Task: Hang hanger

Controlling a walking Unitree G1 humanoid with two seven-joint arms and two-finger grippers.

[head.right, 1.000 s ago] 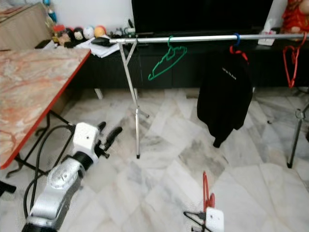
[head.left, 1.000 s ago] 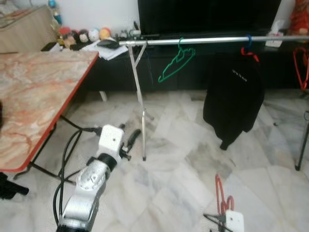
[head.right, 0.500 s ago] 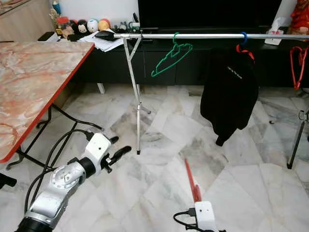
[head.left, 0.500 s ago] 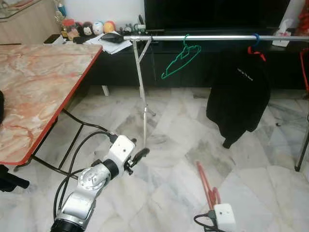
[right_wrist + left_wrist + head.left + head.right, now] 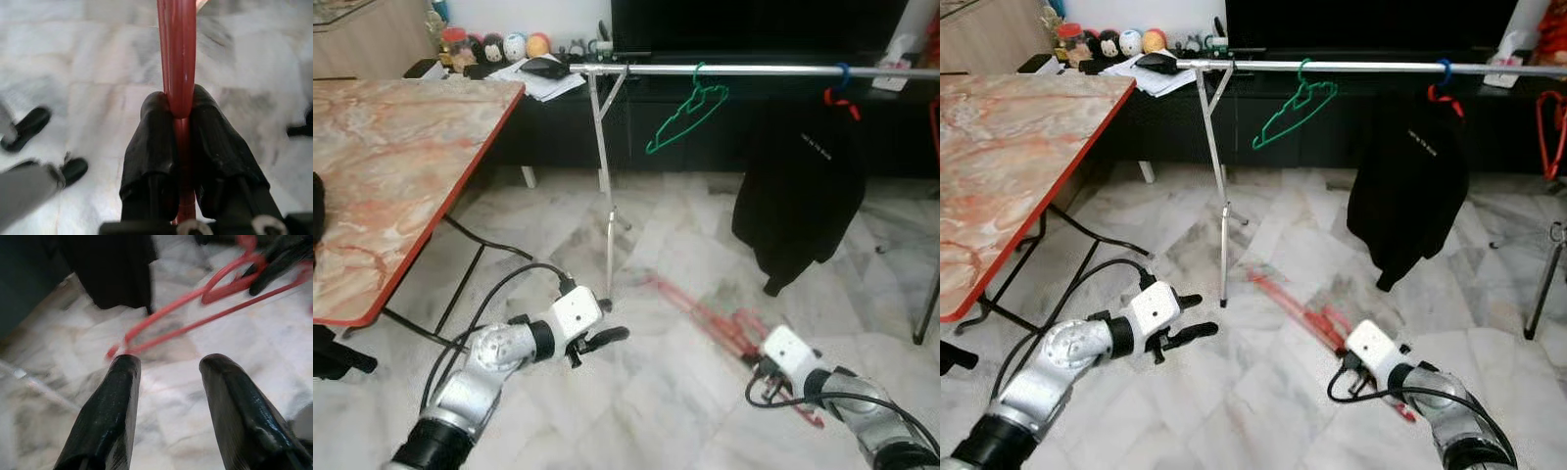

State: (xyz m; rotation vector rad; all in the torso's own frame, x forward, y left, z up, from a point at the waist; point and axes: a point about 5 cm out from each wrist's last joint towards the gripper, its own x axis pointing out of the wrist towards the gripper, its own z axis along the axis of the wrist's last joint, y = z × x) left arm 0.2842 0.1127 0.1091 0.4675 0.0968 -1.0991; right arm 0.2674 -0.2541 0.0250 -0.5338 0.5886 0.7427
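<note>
My right gripper (image 5: pixel 178 105) is shut on a red hanger (image 5: pixel 177 49) and holds it high over the marble floor, slanting towards the rack's foot; the red hanger (image 5: pixel 705 311) is blurred there. My left gripper (image 5: pixel 1197 316) hovers open high above the floor to its left, fingers pointing at the hanger, with nothing between them; the left wrist view shows the hanger (image 5: pixel 195 308) a little beyond its fingertips. The silver rail (image 5: pixel 754 70) runs across the back, carrying a green hanger (image 5: pixel 685 113) and a black garment (image 5: pixel 798 196) on a hanger.
A marble-topped table (image 5: pixel 391 176) with a red edge stands on the left, folding legs beneath. The rack's slanted leg (image 5: pixel 607 215) comes down just behind my left gripper. Another red hanger (image 5: pixel 1552 127) hangs at the rail's right end above a dark stand leg (image 5: pixel 928 304).
The red hanger has been raised and swung round, pointing left and away. My right arm has come further into view. My left gripper has dropped and turned right towards the hanger.
</note>
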